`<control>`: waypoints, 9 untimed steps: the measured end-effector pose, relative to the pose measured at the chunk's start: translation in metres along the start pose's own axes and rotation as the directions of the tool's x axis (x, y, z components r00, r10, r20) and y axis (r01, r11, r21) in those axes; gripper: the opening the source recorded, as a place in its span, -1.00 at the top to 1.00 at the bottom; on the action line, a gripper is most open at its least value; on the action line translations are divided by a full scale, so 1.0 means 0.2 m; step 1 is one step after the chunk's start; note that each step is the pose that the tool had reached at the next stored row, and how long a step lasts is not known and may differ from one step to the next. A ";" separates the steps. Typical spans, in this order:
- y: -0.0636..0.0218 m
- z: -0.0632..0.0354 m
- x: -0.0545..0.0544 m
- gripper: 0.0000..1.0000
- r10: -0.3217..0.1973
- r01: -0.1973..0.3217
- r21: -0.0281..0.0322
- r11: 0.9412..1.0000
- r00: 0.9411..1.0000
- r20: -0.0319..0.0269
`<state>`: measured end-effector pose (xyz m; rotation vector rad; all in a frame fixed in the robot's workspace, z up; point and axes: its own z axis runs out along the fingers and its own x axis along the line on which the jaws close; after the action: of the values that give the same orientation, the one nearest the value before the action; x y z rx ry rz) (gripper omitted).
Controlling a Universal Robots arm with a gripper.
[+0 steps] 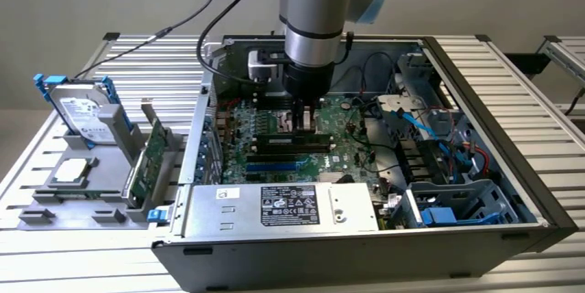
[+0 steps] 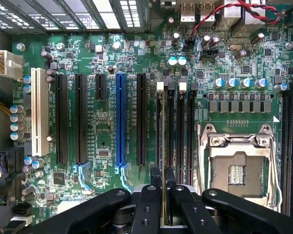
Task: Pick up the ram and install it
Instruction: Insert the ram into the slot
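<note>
Over the board's (image 2: 105, 124) slots (image 2: 190, 131), gripper (image 2: 163, 195) is clenched on the ram (image 2: 164, 131), edge-down and parallel to them for seating.

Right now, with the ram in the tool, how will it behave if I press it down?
The ram looks stiff yet thin, a straight sliver edge-on, so sideways force might crack it. Probably light: the tool holds it by its flat faces alone. On that narrow edge it could tilt over the memory slots.
</note>
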<state>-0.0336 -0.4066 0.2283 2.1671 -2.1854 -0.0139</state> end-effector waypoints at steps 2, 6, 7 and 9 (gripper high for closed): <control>0.000 0.002 0.00 0.73 0.000 0.000 0.000 1.000 1.000 -0.001; 0.000 0.005 0.00 0.73 0.000 0.000 0.000 1.000 1.000 -0.001; 0.000 0.006 0.00 0.73 0.000 0.000 0.000 1.000 1.000 -0.002; 0.000 0.006 0.00 0.73 0.000 0.000 0.000 1.000 1.000 -0.002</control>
<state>-0.0336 -0.4074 0.2271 2.1657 -2.1845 -0.0113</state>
